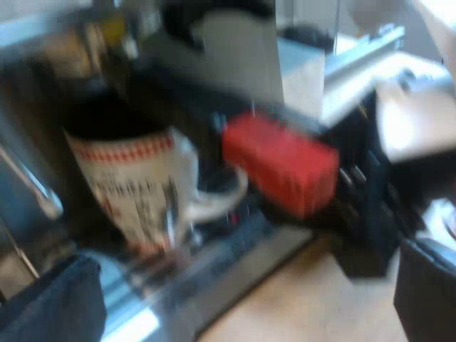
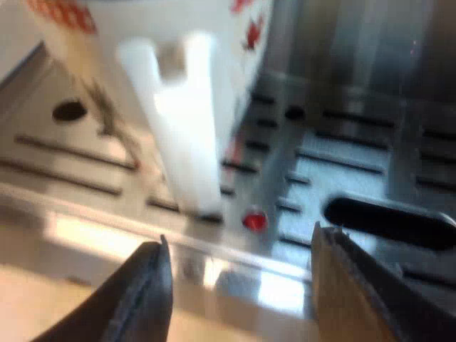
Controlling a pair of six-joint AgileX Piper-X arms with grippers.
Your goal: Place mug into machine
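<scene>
A white mug with red checks and dark print stands on the espresso machine's slotted metal drip tray, its handle towards the red end of the holder's handle, which juts out just above. My left gripper is open, off the tray's edge, short of the mug. In the right wrist view the mug's white handle rises from the drip tray. My right gripper is open at the tray's edge, its fingers clear of the handle, holding nothing.
A light wooden tabletop runs under the tray's edge. A dark blocky shape stands beside the red end; I cannot tell what it is. White surfaces lie beyond it. The tray has a long dark slot.
</scene>
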